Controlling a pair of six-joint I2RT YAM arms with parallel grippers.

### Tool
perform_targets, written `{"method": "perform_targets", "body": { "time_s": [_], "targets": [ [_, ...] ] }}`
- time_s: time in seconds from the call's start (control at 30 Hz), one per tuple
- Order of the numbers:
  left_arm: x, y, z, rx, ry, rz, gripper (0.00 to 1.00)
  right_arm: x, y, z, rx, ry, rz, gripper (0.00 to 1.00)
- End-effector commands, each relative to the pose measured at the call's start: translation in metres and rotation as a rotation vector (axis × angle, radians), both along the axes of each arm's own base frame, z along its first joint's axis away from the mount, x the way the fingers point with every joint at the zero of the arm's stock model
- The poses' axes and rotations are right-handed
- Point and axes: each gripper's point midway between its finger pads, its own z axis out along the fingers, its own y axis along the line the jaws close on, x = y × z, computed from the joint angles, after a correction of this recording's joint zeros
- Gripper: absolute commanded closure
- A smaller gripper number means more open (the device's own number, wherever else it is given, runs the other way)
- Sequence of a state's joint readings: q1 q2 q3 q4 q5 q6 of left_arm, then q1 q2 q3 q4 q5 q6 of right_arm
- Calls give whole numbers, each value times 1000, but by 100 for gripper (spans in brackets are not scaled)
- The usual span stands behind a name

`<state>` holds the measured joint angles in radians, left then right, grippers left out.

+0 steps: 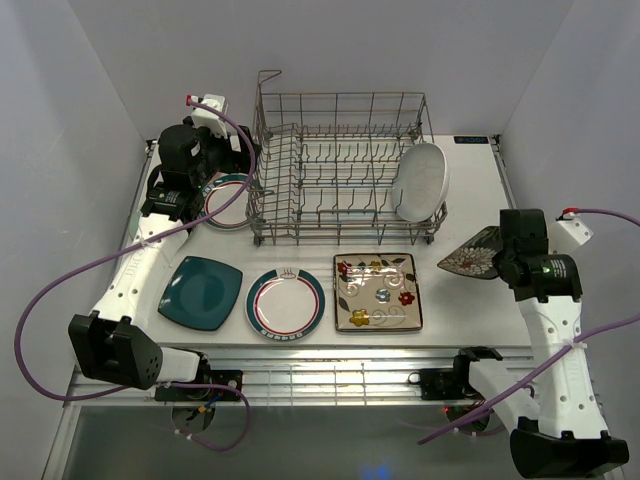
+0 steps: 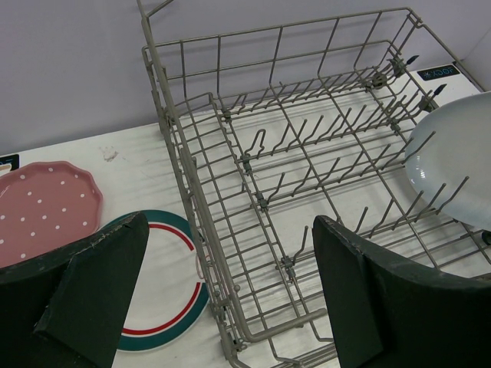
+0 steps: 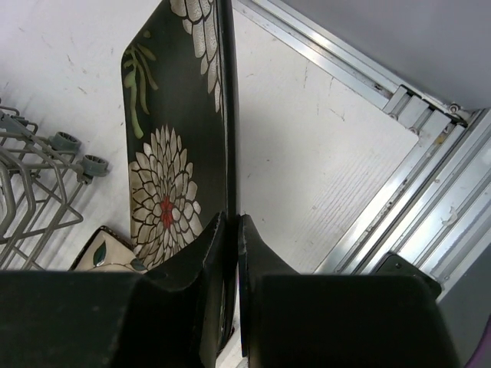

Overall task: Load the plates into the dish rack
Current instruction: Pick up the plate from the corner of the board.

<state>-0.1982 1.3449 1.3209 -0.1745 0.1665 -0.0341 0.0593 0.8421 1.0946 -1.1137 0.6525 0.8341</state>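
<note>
Top external, white table between pale walls, left fingers spread empty, right fingers pinching dark floral plate.

From above the left arm covers part of a rimmed round plate, the left wrist view crops the pink dotted plate and white oval plate, and the dark floral plate overruns the right wrist view's top.

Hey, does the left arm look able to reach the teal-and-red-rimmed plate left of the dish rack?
Probably yes. The open left gripper hovers well above the teal-and-red-rimmed plate, and nothing lies on it. The dish rack wall close on one side and the pink dotted plate on the other leave little room.
</note>
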Motion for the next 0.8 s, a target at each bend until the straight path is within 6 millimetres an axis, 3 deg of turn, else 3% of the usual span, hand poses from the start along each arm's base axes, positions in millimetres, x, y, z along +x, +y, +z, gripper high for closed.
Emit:
{"method": "perform_targets", "body": {
  "time_s": [0.0, 0.27, 0.43, 0.63, 0.77],
  "targets": [
    [-7, 1, 14, -4, -35, -10, 2, 18, -12, 53, -79, -162, -20, 92],
    [-7, 2, 14, -2, -34, -7, 2, 19, -17, 85, -167, -230, 56, 92],
    [-8, 2, 16, -3, -39, -7, 2, 14, -14, 118, -200, -400, 110, 92],
    [-5, 1, 12, 0, -30, -8, 2, 21, -7, 130, -198, -389, 167, 92],
    [-5, 2, 12, 2, -32, -6, 2, 23, -5, 149, -219, -428, 201, 92]
  ]
}}
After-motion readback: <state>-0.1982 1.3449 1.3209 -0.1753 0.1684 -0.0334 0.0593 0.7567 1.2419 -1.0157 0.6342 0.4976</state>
